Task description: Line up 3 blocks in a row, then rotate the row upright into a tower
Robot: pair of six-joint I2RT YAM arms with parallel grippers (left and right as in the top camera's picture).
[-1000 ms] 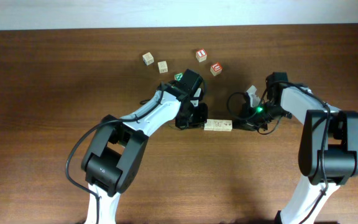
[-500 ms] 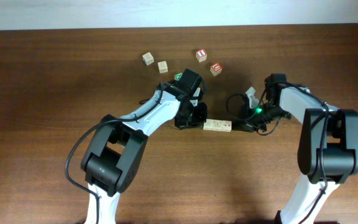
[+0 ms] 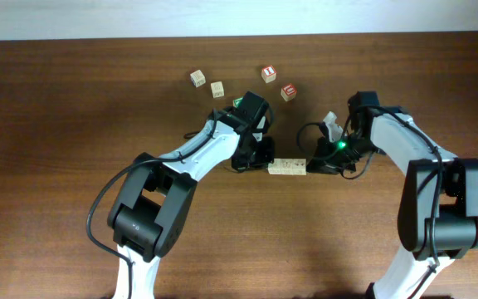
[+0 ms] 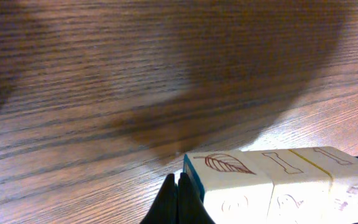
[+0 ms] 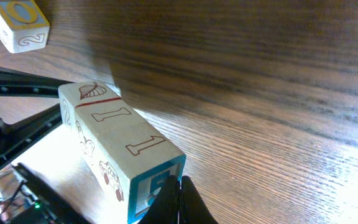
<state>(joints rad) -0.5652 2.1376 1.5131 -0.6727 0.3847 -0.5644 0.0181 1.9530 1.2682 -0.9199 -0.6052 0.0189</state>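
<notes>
Three pale-wood blocks [image 3: 288,167] lie end to end in one short row at the middle of the table. In the left wrist view the row [image 4: 278,183] shows a leaf and 1s drawn on top. My left gripper [image 4: 180,190] is shut, its tips against the blue-edged left end of the row [image 3: 265,164]. In the right wrist view the row [image 5: 120,146] runs away from the camera, and my right gripper [image 5: 179,190] is shut, its tips pressed on the blue-letter end face. From overhead that gripper [image 3: 311,165] sits at the row's right end. The two grippers hold the row between them.
Two pale cubes [image 3: 197,78] [image 3: 217,89] and two red-faced cubes [image 3: 269,73] [image 3: 288,91] lie scattered at the back. A green-letter cube [image 3: 239,101] sits beside the left arm. Another loose cube [image 5: 17,25] shows at the top left of the right wrist view.
The right arm has swung a little left and back, and the row of blocks has slid slightly left between the two shut grippers. The left arm has barely moved.
</notes>
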